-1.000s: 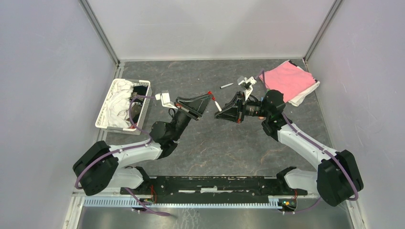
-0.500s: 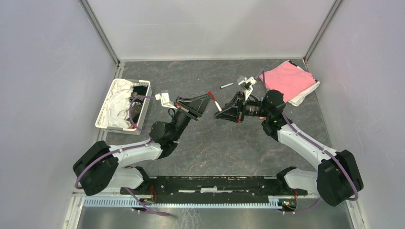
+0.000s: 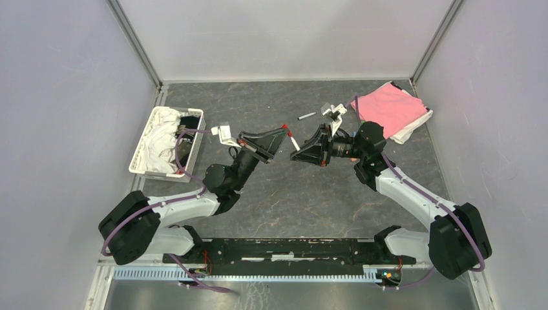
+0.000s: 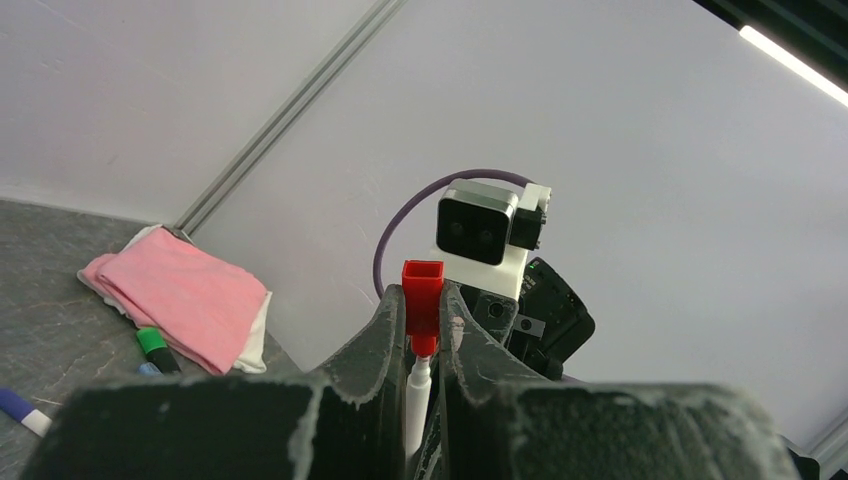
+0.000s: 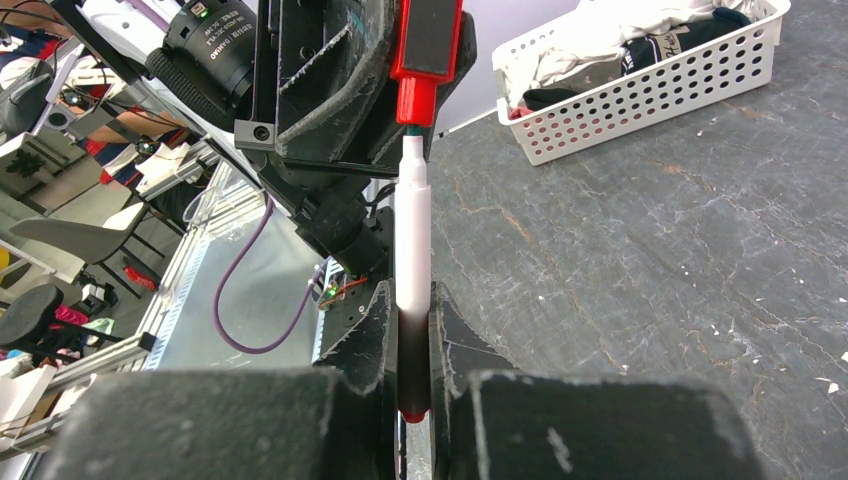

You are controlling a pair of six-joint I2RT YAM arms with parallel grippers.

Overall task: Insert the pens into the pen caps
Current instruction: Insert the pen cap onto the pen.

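Your right gripper (image 3: 301,150) is clenched on the back end of a white pen (image 5: 413,240), held in the air over the middle of the table. From this gripper the pen points away, toward far and a little left. Its long axis runs straight to the red cap (image 4: 422,292). The left gripper (image 3: 279,134) grasps this cap between its fingertips, with the narrower end of the cap turned toward the pen.

In the right wrist view the dark tip sits just at that end of the cap, while the white barrel is all outside. So I judge that the pen is lined up but not seated. The coming move should be a push along this same axis, because a tilt could jam the tip on the rim. Neither arm is nearer, since each one holds its half.

Count: one pen and one cap are in the grips. Farther on the table lies one thin white pen (image 3: 306,116). At the far right, beside the pink cloth (image 4: 180,300), you have one green-topped marker (image 4: 155,345) and one blue marker (image 4: 20,408). I can see no other caps.
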